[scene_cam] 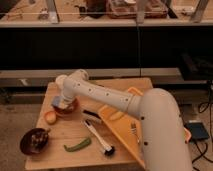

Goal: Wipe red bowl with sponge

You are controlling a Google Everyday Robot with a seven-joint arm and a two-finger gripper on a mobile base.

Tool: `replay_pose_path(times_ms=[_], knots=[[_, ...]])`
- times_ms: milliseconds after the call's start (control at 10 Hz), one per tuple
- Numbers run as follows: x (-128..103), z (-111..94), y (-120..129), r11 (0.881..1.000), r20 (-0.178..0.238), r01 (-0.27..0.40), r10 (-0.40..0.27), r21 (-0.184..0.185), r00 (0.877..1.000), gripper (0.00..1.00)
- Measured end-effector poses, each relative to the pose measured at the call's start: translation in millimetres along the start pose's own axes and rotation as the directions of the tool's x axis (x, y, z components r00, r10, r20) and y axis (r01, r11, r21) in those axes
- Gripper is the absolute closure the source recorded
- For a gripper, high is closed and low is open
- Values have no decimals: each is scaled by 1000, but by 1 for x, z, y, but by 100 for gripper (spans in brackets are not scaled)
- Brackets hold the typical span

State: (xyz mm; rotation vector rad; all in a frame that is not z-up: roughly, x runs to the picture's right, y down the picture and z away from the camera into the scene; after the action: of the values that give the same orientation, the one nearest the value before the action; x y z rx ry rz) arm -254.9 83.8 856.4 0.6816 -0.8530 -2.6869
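Note:
The red bowl (70, 108) sits on the left part of the wooden table (75, 131), mostly covered by my arm. My gripper (60, 101) reaches down onto the bowl's left rim. A small blue-grey and pale block, the sponge (56, 103), shows at the gripper's tip, pressed against the bowl's left side. The gripper appears shut on it. The inside of the bowl is largely hidden by the gripper and wrist.
A small yellow-orange round thing (50, 117) lies just left of the bowl. A dark maroon bowl (34, 141) sits at the front left. A green pepper (77, 145), a dish brush (99, 139) and a yellow tray (122, 131) with a fork (134, 131) lie to the right.

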Motion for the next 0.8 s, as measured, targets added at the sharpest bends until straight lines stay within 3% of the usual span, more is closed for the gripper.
replay_pose_path(times_ms=[300, 500, 800], knots=[[-23, -10, -14, 1000, 16, -20, 20, 2, 1000, 100], [-47, -28, -12, 998, 26, -52, 52, -30, 998, 100], [-64, -60, 0, 993, 34, -83, 87, -86, 996, 100]])
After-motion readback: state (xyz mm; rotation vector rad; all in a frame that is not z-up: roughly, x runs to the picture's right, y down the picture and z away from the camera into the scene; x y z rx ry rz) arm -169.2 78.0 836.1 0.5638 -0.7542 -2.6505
